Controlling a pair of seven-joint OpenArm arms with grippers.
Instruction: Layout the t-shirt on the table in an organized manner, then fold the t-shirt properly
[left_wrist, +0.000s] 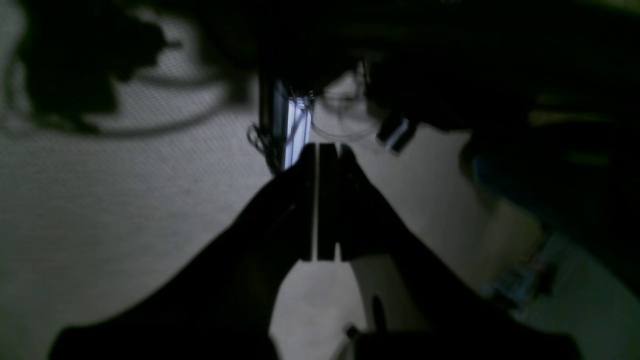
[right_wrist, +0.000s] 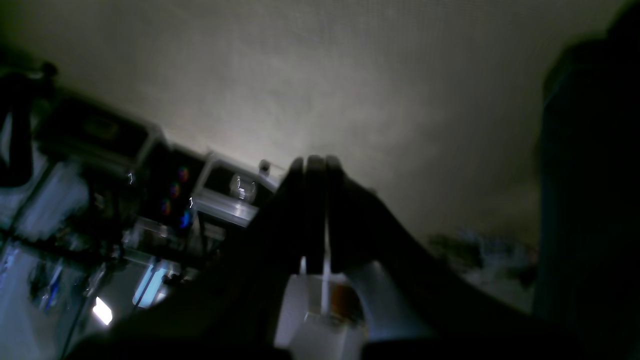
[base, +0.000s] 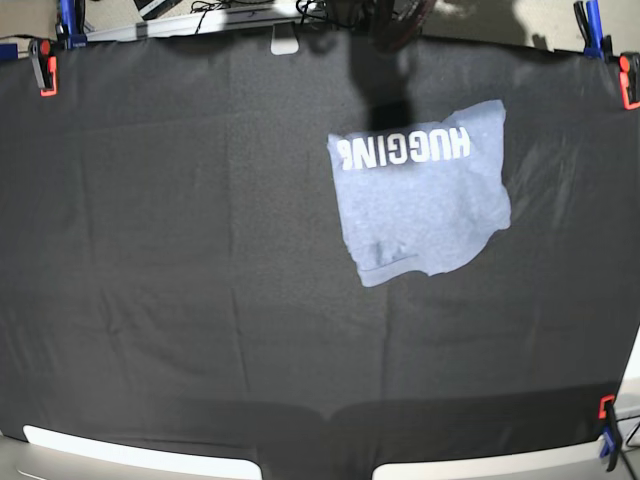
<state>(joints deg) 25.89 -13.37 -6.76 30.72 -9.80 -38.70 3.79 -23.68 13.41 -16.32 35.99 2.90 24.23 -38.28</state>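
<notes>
shirt lies folded, compact, lettering up, on table. left gripper and right gripper both pinched together, empty. judge: smooth shirt's ragged near edge.

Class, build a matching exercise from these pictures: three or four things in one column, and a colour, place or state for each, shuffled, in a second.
Things:
1. folded blue-grey cotton t-shirt
2. flat black fabric table
3. orange clamp
4. left gripper

Descriptions:
A. shut, holding nothing
B. grips the table's far corner
C. lies right of centre, white lettering showing
D. covers almost the whole base view

Pairs: 1-C, 2-D, 3-B, 4-A
</notes>
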